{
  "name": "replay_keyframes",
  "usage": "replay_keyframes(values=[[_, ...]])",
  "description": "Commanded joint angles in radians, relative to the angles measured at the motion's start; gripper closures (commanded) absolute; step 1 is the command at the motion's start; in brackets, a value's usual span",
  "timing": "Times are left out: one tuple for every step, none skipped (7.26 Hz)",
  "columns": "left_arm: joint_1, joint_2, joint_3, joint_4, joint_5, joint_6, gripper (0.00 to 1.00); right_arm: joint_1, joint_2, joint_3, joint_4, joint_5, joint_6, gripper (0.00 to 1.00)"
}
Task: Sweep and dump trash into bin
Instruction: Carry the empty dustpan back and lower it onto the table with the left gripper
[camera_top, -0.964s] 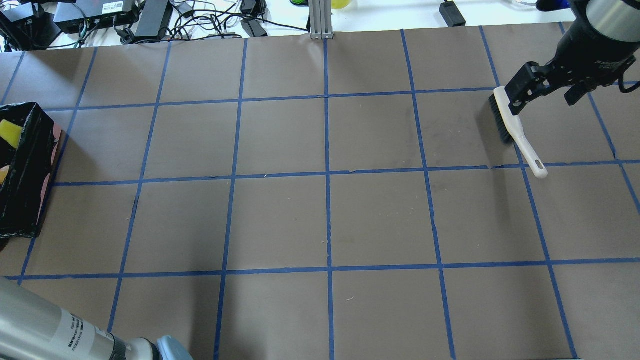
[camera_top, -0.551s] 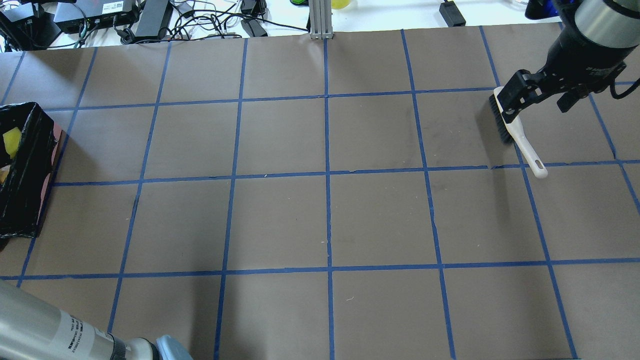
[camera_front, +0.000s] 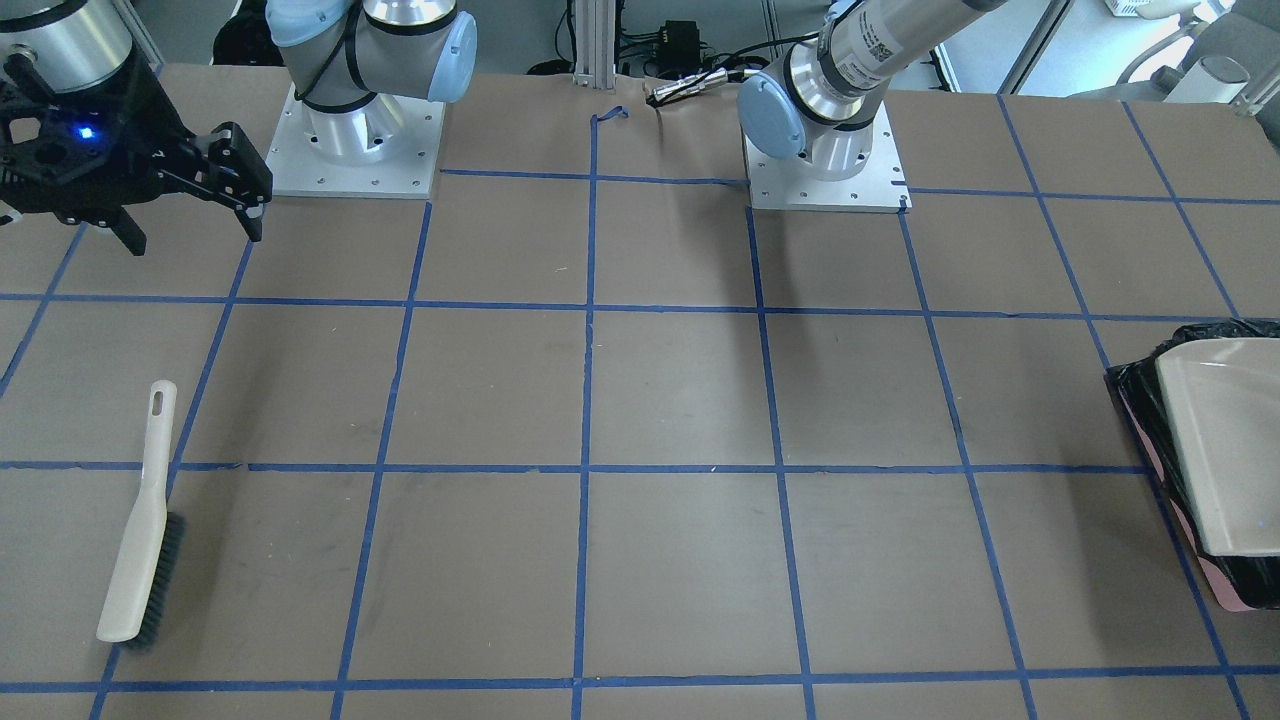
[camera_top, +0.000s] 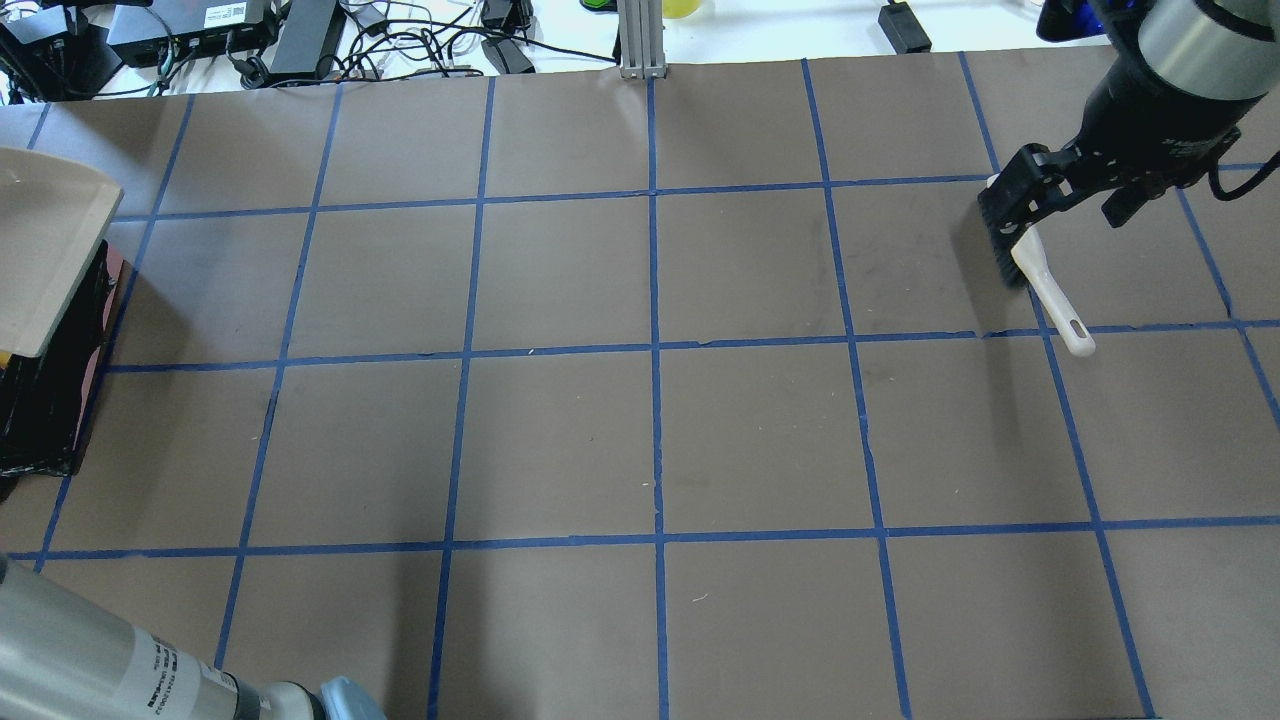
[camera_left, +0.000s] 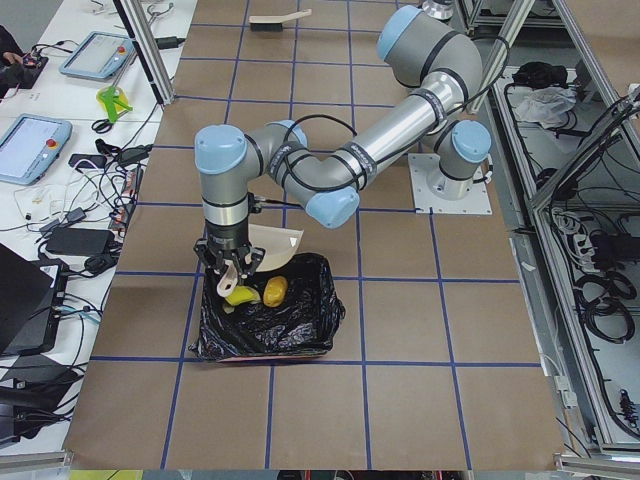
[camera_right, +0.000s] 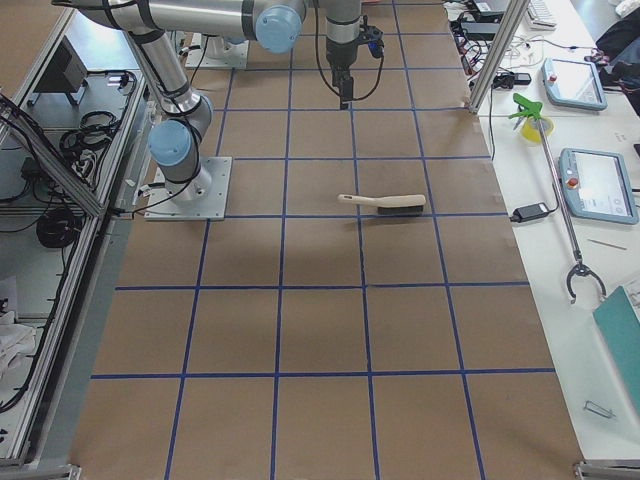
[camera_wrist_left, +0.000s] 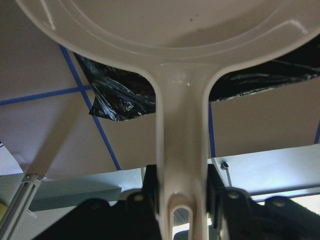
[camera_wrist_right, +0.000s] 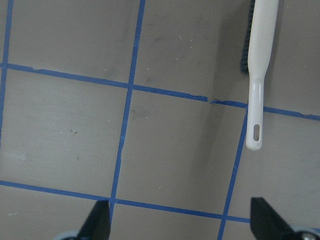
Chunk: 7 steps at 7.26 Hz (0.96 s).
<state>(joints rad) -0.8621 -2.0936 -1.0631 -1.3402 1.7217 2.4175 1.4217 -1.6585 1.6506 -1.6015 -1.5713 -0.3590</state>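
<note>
Above the bin (camera_left: 305, 328), with the trash (camera_left: 275, 291) lying inside, the dustpan (camera_front: 1225, 440) is being gripped by the left claw (camera_wrist_left: 182, 195), likely to be withdrawn next; the right claw (camera_wrist_right: 180, 220) is being held wide, empty.

Likely a robotics lab, taped-grid table (camera_top: 560, 440), teach pendants (camera_right: 598, 185), cable tangles (camera_top: 420, 45), aluminium framing (camera_top: 640, 40)

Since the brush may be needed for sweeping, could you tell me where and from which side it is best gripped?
Take the brush on its slim bare handle, between the bristle head and the hanging hole, coming straight down from above. It lies flat on the table, bristles to one side, so the open right gripper can close across the handle's narrow width.
</note>
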Motion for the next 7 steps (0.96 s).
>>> replay_keyframes(values=[[-0.160, -0.023, 0.019, -0.112, -0.025, -0.189, 1.00, 0.089, -0.003, 0.000, 0.000, -0.001, 0.003, 0.00], [-0.235, -0.029, 0.012, -0.156, -0.054, -0.296, 1.00, 0.097, -0.003, 0.000, 0.003, -0.004, 0.003, 0.00], [-0.289, -0.046, 0.003, -0.175, -0.080, -0.379, 1.00, 0.098, -0.004, 0.000, 0.003, -0.003, 0.002, 0.00], [-0.345, -0.063, -0.038, -0.174, -0.120, -0.432, 1.00, 0.100, -0.004, 0.000, 0.003, -0.001, 0.003, 0.00], [-0.388, -0.075, -0.075, -0.160, -0.123, -0.518, 1.00, 0.115, -0.003, 0.000, 0.003, -0.001, 0.003, 0.00], [-0.409, -0.091, -0.105, -0.142, -0.123, -0.575, 1.00, 0.135, -0.003, 0.000, 0.002, -0.001, 0.005, 0.00], [-0.428, -0.106, -0.141, -0.095, -0.125, -0.645, 1.00, 0.137, -0.001, 0.000, 0.002, -0.003, 0.005, 0.00]])
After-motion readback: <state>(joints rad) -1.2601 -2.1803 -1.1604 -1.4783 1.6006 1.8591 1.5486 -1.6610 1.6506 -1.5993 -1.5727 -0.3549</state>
